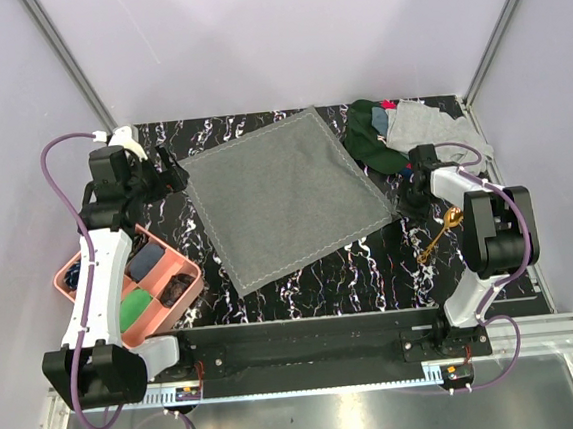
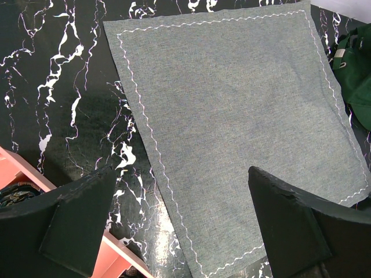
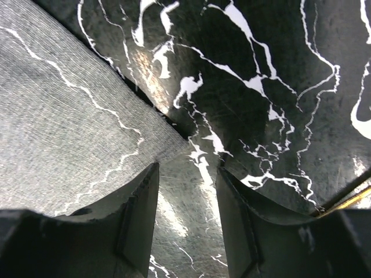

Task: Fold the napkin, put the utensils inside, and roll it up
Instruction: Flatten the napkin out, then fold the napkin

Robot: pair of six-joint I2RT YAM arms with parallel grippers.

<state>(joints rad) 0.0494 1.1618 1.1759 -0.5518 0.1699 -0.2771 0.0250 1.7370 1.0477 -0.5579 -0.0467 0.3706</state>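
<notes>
Grey napkin (image 1: 283, 197) looks light, limp and thin, flat on the tabletop (image 1: 371, 267); pinch a hemmed corner; right fingers (image 3: 136, 214) narrow, empty, just beside one; left fingers (image 2: 81, 214) wide, empty.

The napkin (image 1: 283, 197) lies flat at the middle of the surface (image 1: 371, 267). A heap of cloths (image 1: 400, 129) sits at the far right. The utensils (image 1: 441, 236), possibly a single piece, lie at the near right, apart from the napkin. A tray (image 1: 169, 250) sits at the near left. The left gripper (image 1: 175, 174) is beside the napkin's left corner, the right gripper (image 1: 404, 202) at its right corner.
</notes>
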